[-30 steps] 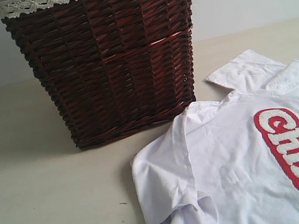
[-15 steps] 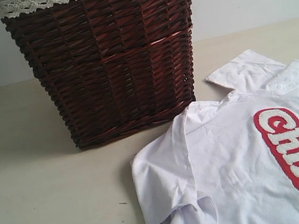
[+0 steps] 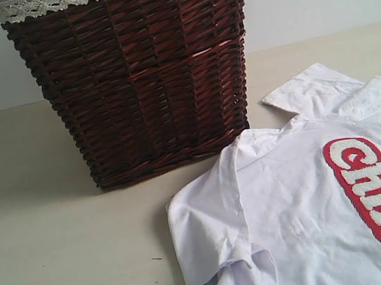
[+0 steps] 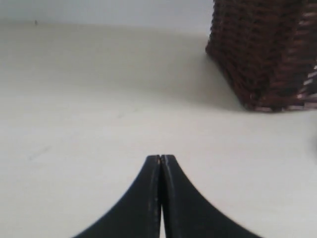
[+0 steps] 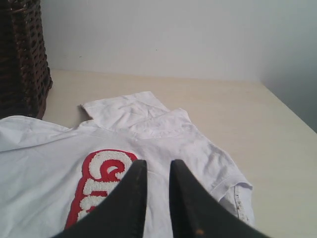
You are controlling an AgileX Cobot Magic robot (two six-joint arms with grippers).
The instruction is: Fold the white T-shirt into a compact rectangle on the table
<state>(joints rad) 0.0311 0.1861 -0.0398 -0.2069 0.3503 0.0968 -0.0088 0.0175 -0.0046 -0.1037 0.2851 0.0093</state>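
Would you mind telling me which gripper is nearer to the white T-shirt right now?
Right. The right gripper hangs over the white T-shirt, by its red lettering. The left gripper is over the table near the wicker basket, with no shirt beneath it.

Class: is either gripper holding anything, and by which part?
Nothing is held. The left gripper is shut, empty, over the bare table; the right gripper hangs above the white T-shirt with a narrow empty gap between its jaws.
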